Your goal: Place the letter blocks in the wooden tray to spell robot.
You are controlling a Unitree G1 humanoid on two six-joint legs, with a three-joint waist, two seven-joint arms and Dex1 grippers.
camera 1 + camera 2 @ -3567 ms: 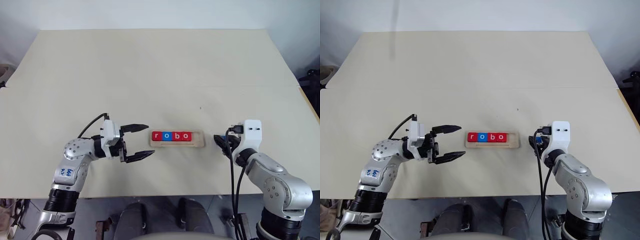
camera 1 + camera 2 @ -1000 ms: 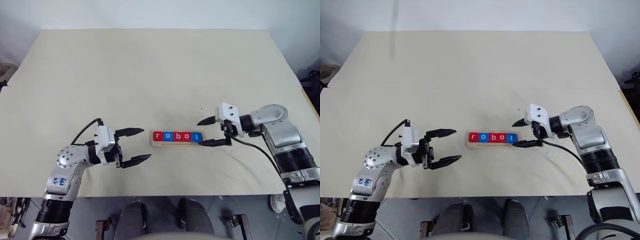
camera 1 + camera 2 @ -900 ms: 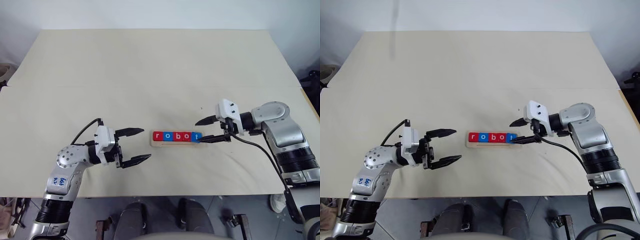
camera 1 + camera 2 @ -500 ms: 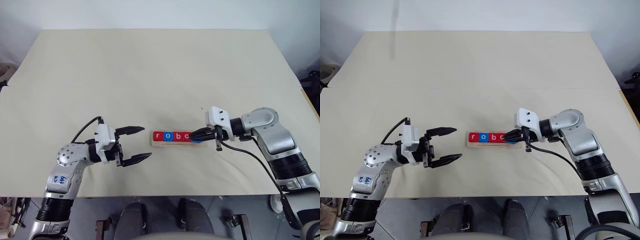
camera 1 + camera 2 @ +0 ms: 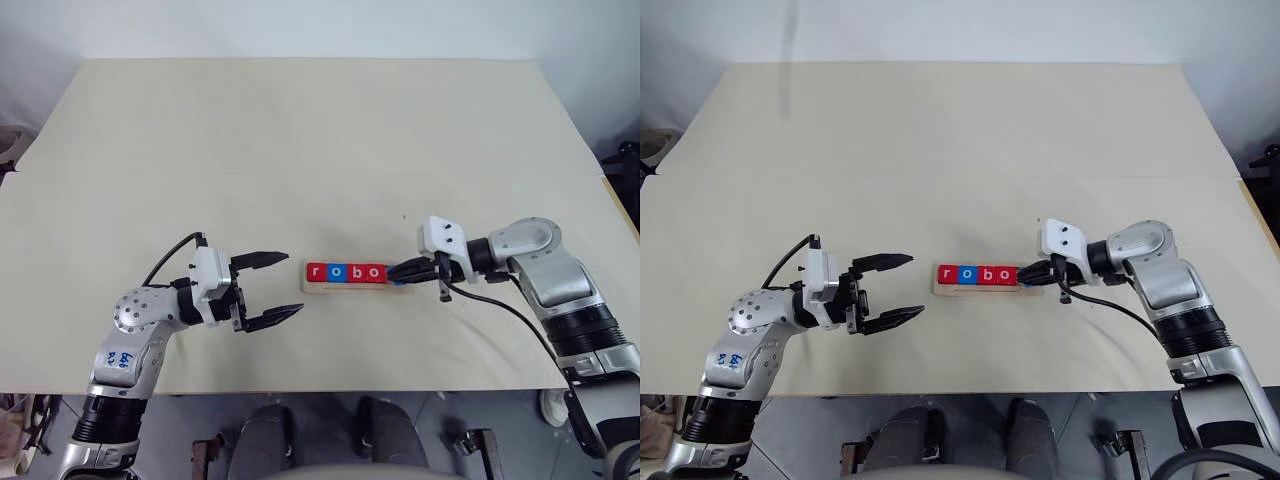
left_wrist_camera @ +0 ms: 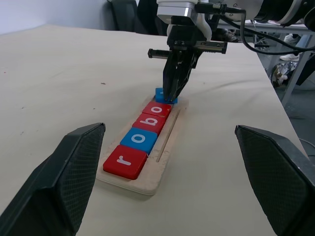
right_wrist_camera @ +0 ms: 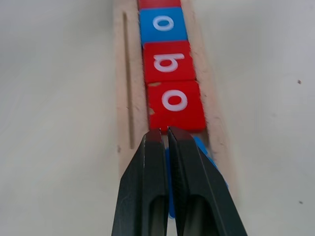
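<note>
The letter blocks (image 5: 345, 272) sit in a row in the wooden tray (image 6: 147, 181) mid-tabletop (image 5: 300, 130). The right gripper (image 5: 393, 271) has its fingers pressed together, tips on the blue end block (image 6: 160, 93). The left gripper (image 5: 285, 287) hangs nearby, fingers spread wide, holding nothing.

"r o b o" on letter blocks (image 5: 344, 272)

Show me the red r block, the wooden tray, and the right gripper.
red r block (image 6: 125, 162): left wrist view, middle of its top face.
wooden tray (image 6: 156, 173): left wrist view, bare strip beside the groove.
right gripper (image 7: 167, 133): right wrist view, between its shut fingertips.
</note>
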